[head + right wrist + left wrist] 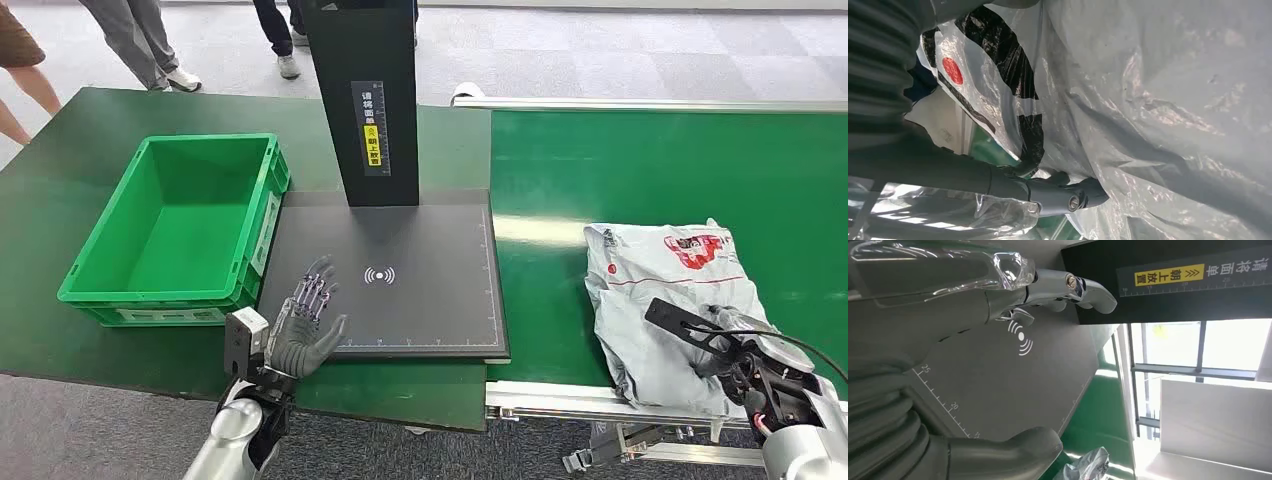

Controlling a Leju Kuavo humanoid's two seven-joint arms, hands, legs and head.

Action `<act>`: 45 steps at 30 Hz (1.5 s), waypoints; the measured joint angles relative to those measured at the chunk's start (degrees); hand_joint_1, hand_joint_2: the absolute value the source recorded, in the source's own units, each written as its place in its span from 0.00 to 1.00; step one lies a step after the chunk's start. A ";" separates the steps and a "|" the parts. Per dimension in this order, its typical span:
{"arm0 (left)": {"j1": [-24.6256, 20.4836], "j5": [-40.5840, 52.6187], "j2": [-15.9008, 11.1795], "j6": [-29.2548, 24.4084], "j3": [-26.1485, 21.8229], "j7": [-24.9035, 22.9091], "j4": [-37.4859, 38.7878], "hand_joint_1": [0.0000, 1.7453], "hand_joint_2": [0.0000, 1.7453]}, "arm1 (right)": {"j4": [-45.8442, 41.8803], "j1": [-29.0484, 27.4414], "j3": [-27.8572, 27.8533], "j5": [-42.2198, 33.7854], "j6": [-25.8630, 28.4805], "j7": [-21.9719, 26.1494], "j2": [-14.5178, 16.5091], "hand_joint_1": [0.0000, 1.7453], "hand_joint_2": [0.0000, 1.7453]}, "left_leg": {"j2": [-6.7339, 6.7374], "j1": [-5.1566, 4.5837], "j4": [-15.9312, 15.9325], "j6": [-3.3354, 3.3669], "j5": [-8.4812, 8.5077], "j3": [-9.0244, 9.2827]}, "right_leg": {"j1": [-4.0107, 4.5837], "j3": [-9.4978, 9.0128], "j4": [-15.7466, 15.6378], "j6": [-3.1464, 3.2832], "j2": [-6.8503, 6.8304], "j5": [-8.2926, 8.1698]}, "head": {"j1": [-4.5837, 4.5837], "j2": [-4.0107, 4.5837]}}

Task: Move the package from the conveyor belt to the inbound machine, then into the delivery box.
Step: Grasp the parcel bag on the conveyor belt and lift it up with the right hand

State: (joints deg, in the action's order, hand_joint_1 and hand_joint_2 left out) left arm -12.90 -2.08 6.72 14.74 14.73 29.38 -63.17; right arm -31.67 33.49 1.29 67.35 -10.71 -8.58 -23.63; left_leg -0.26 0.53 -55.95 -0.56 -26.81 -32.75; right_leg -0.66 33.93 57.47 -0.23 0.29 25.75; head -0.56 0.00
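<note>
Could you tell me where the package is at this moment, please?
In the head view the package lies on the green conveyor belt at the right, just right of the inbound machine's black pad, with the right hand on its near edge.

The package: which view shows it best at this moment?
The head view: the whole grey package lies on the green conveyor belt with the right hand on its near corner. The right wrist view shows crinkled plastic up close; the left wrist view catches a small corner of it.
</note>
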 joint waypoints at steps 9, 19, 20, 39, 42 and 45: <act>-0.15 0.00 0.17 0.03 0.00 -0.04 0.00 0.00 1.00 | 1.56 0.91 0.00 -0.13 -0.13 0.21 0.29 0.00 1.00 | -0.01 0.00 -0.01 0.00 0.00 0.08 | 0.00 -0.09 0.00 0.00 0.00 0.00 | -0.01 0.00; -0.32 0.01 0.43 0.22 0.10 -0.32 0.25 0.00 1.00 | 2.52 1.11 0.02 -1.78 -0.79 1.55 0.37 1.00 1.00 | -0.03 0.00 -0.05 0.01 0.01 0.10 | 0.00 -0.11 -0.01 0.00 -0.01 0.00 | 0.00 0.00; -0.35 0.01 0.51 0.24 0.14 -0.37 0.31 0.00 1.00 | 2.59 1.09 0.02 -2.07 -0.60 1.77 0.36 1.00 1.00 | -0.03 0.00 -0.05 0.01 0.01 0.10 | 0.00 -0.11 -0.01 0.00 -0.01 0.00 | 0.00 0.00; -0.32 -0.20 0.74 0.56 0.15 -1.25 -0.02 0.00 1.00 | 0.14 0.24 2.52 -5.18 0.22 6.33 0.24 1.00 1.00 | -0.04 0.00 -0.06 0.01 0.00 0.09 | 0.01 -0.13 -0.01 0.00 -0.01 0.00 | -0.01 0.01; -0.31 -0.20 0.74 0.57 0.15 -1.35 -0.03 0.00 1.00 | -0.19 0.10 2.86 -5.39 0.20 6.53 0.24 1.00 1.00 | -0.05 0.00 -0.06 0.02 0.00 0.09 | 0.00 -0.14 -0.01 0.00 -0.02 0.00 | -0.01 0.01; -0.31 -0.23 0.73 0.58 0.15 -1.57 -0.05 0.00 1.00 | -0.88 -0.14 3.39 -6.32 0.15 7.17 0.23 1.00 1.00 | -0.04 0.00 -0.06 0.02 0.00 0.09 | 0.00 -0.13 -0.01 0.00 -0.02 0.00 | -0.01 0.00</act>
State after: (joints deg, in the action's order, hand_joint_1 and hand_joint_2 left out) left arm -13.21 -2.31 7.45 15.33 14.88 27.80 -63.22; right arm -32.55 33.35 4.68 61.03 -10.56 -1.41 -23.40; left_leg -0.31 0.53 -56.01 -0.54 -26.80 -32.66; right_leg -0.66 33.80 57.46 -0.23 0.28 25.75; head -0.56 0.01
